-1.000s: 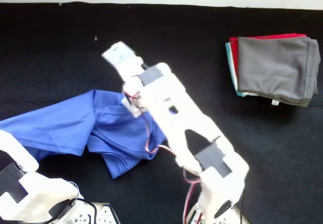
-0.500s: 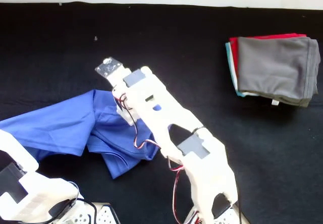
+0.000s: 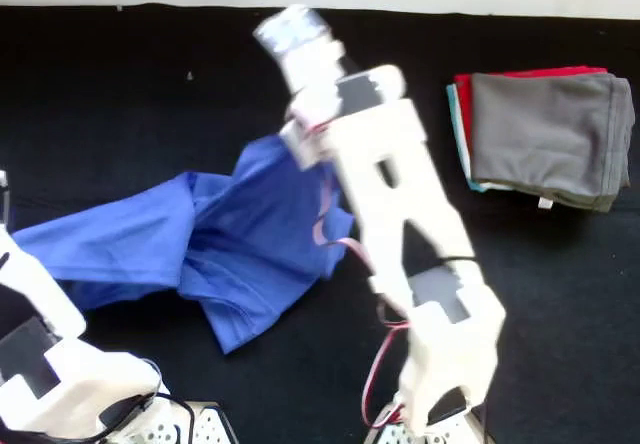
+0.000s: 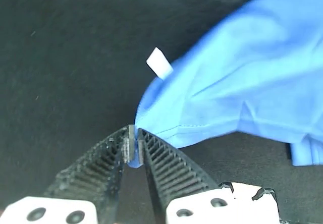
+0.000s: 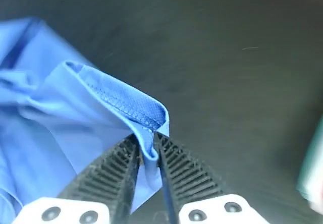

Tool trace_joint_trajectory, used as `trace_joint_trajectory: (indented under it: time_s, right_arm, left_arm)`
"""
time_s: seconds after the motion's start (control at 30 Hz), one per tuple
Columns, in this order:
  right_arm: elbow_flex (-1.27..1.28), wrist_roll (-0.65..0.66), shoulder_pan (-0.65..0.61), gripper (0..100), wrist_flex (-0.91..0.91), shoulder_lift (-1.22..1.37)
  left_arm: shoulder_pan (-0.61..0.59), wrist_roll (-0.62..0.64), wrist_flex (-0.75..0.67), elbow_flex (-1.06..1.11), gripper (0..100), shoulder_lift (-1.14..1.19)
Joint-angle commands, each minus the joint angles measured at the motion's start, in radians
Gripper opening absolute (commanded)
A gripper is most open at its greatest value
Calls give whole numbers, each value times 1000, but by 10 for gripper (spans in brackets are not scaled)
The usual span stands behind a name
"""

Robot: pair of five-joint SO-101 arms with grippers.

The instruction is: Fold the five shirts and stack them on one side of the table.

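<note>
Since a moment ago, the right pincer (image 5: 148, 139) has pulled one edge of the blue shirt (image 3: 230, 244) up and farther across the black surface (image 3: 120, 94). It is clamped on the hem. The left pincer (image 4: 134, 133) is clamped on another edge, near a small white tag (image 4: 159, 63) that is too blurry to read. The folded shirts (image 3: 545, 134) sit stacked well apart, with grey on top.
</note>
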Motion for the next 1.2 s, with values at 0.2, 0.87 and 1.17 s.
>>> trace_joint_trajectory:
  time_s: [0.2,0.87,1.17]
  right_arm:
    - [-318,120,360,6,28,-104]
    - [-826,149,619,6,62,-104]
    - [-814,140,536,6,245,-105]
  left_arm:
    - [176,52,89,-472,9,-16]
    - [263,52,104,-1130,9,-4]
    - [269,54,107,-662,9,-12]
